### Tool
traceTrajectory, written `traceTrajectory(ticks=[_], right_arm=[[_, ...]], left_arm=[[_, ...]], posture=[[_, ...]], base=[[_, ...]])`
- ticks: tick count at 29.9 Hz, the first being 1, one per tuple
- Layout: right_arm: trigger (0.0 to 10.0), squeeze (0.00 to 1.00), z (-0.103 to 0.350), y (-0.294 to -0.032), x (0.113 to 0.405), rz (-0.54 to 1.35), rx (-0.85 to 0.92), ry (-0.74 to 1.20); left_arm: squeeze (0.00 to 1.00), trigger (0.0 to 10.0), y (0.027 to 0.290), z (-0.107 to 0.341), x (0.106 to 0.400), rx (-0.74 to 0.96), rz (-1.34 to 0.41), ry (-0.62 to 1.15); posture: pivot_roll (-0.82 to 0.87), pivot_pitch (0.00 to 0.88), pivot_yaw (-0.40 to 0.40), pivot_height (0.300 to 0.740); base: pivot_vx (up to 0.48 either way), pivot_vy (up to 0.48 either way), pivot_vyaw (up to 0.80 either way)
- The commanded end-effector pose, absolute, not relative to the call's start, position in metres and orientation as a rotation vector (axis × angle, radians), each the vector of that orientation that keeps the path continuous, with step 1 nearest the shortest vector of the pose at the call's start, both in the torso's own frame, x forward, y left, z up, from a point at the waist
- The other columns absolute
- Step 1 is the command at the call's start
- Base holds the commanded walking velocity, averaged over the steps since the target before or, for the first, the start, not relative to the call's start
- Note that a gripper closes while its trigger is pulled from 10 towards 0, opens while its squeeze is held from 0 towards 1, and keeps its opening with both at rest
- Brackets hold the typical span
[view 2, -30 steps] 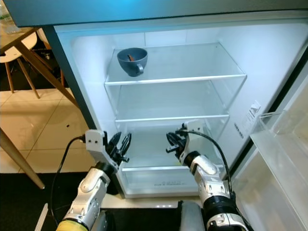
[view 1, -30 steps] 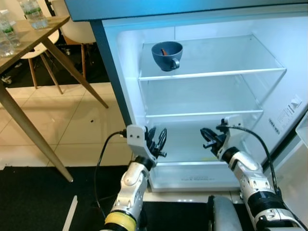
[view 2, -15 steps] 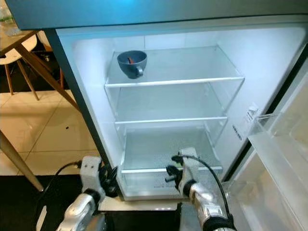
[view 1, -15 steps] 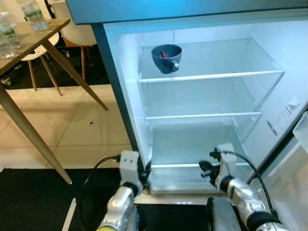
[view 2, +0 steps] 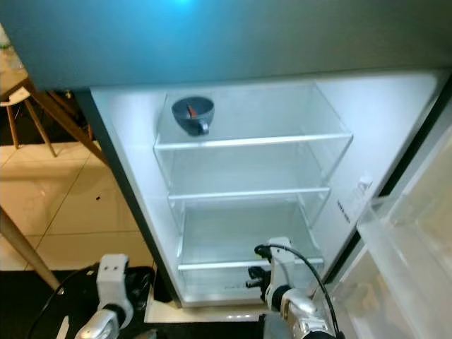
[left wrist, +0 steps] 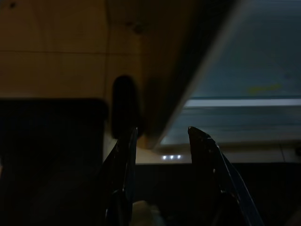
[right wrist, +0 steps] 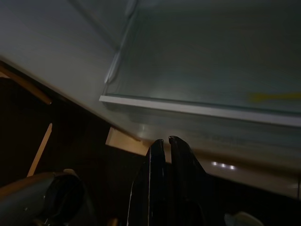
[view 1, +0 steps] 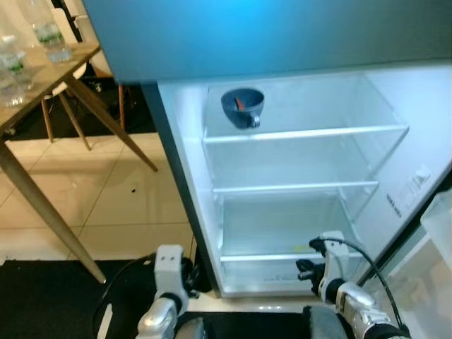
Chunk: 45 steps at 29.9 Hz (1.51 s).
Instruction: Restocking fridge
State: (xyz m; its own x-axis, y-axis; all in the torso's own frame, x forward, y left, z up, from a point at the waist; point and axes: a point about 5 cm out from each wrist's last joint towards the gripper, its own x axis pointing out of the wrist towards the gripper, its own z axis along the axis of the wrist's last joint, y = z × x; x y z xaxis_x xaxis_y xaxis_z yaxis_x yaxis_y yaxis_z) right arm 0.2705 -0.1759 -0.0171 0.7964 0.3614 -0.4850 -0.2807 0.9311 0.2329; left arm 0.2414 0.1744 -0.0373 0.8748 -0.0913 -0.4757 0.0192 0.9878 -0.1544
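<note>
The fridge (view 1: 304, 176) stands open, its tall cavity running straight up and down and facing the robot, with the door swung away at 3 o'clock. Inside it is white and brightly lit, fitted with clear glass shelves (view 1: 304, 133) one above another and a clear drawer (view 1: 282, 240) at the bottom. On the top shelf, toward 11 o'clock, sits a dark blue cup (view 1: 242, 107), upright, its handle turned toward the robot and something reddish inside that is too small to name. A clear door bin (view 2: 406, 247) shows at 4 o'clock.

The left gripper (left wrist: 160, 141) hangs low at 7 o'clock, near the fridge's bottom corner, its two black fingers spread apart with nothing between them. The right gripper (right wrist: 162, 146) is low at 5 o'clock, just before the drawer's front edge, its fingers pressed together and holding nothing.

The floor (view 1: 113, 205) is pale beige tile, giving way to a dark mat (view 1: 56, 296) underfoot. At 10 o'clock stands a wooden table (view 1: 42, 70) on slanted legs with plastic water bottles (view 1: 48, 32) on top, and a white chair (view 1: 106, 67) just behind it.
</note>
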Motion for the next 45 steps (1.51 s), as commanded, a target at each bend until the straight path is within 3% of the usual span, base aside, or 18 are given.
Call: traceTrajectory(ticks=[1,14,27,32,45], right_arm=[[10.0,0.0,-0.027,-0.174,0.261,0.334,0.16,0.603],[10.0,0.0,-0.059,-0.182,0.22,0.232,0.2,0.792],[10.0,0.0,-0.068,-0.177,0.207,0.223,0.211,0.855],[10.0,0.0,-0.073,-0.172,0.202,0.215,0.195,0.898],[10.0,0.0,-0.078,-0.159,0.192,0.295,0.192,0.936]], left_arm=[[0.0,10.0,0.186,-0.042,0.236,-0.155,-0.008,0.538],[0.0,10.0,0.214,-0.064,0.203,-0.162,0.121,0.715],[0.0,10.0,0.215,-0.085,0.167,-0.133,0.145,0.897],[0.0,10.0,0.212,-0.093,0.149,-0.113,0.14,0.966],[0.0,10.0,0.205,-0.094,0.149,-0.079,0.084,0.982]], posture=[[-0.01,0.044,0.042,0.647],[-0.02,0.05,0.042,0.647],[-0.02,0.045,0.039,0.697],[-0.02,0.036,0.042,0.697],[-0.01,0.015,0.034,0.717]], base=[[0.0,0.0,0.0],[0.0,0.0,0.0],[0.0,0.0,0.0],[0.0,0.0,0.0],[0.0,0.0,0.0]])
